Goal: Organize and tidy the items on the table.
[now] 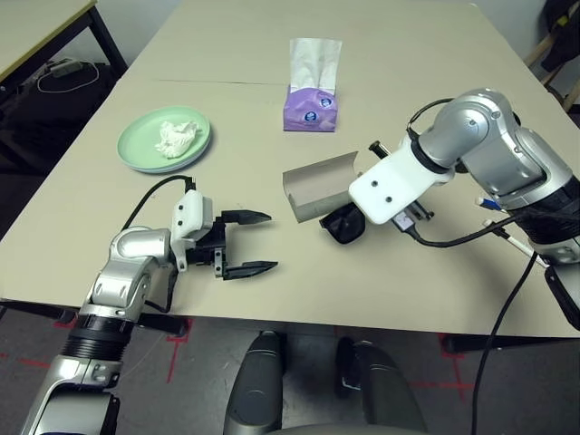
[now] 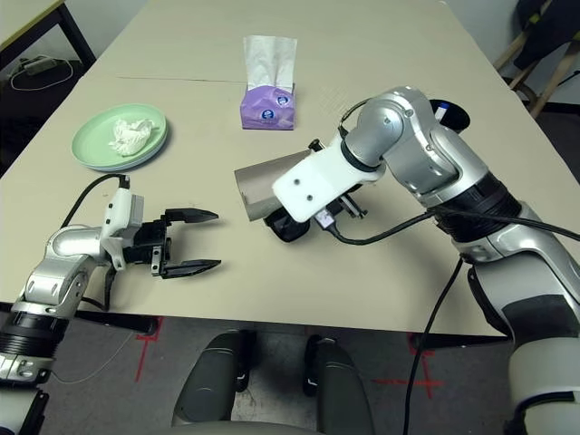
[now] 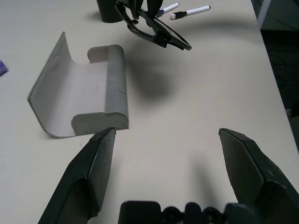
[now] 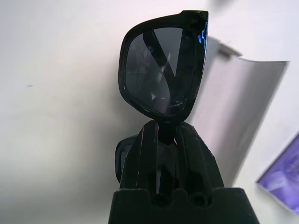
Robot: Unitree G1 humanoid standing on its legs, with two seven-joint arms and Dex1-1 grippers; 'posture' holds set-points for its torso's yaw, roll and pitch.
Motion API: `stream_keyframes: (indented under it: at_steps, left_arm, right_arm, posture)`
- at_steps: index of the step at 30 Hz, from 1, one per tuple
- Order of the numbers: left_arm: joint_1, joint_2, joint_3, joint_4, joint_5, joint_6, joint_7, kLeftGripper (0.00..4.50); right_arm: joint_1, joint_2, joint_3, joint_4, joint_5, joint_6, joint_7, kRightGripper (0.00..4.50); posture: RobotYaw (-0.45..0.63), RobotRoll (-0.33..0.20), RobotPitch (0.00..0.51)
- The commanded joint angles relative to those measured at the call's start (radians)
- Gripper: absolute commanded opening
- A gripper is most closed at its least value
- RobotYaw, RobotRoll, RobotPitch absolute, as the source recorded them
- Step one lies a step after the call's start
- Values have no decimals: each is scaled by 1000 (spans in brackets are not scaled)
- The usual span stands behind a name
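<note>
The right gripper (image 4: 164, 128), fingers clenched at the bridge, holds light, fragile sunglasses (image 4: 161, 65) at three o'clock from the left gripper (image 1: 246, 243), fingers released

Glossy black plastic sunglasses (image 4: 161, 70) (dark lenses), matt grey case (image 3: 84, 95).
</note>
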Motion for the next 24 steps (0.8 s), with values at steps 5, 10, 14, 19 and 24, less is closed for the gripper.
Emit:
stream_keyframes:
  at_steps: [5, 10, 14, 19, 24]
  left_arm:
    - [11, -7, 11, -13, 14, 13, 67, 4500]
    - [45, 1, 16, -71, 1, 40, 97, 4500]
    - [79, 8, 28, -131, -10, 74, 122, 4500]
    - [114, 22, 40, -173, -14, 100, 134, 4500]
    - [126, 20, 41, -194, -14, 114, 141, 4500]
  right_arm:
    - [-87, 102, 25, 256, -109, -103, -145, 455]
    - [-103, 151, 36, 359, -156, -158, -191, 455]
    - [-120, 190, 46, 440, -186, -193, -232, 455]
    - [-136, 226, 47, 502, -202, -210, -260, 455]
    - [-143, 240, 48, 528, -209, -214, -273, 455]
  posture:
    - [228, 0, 144]
    - [269, 0, 160]
    - [289, 0, 169]
    - [295, 0, 174]
    - [293, 0, 175]
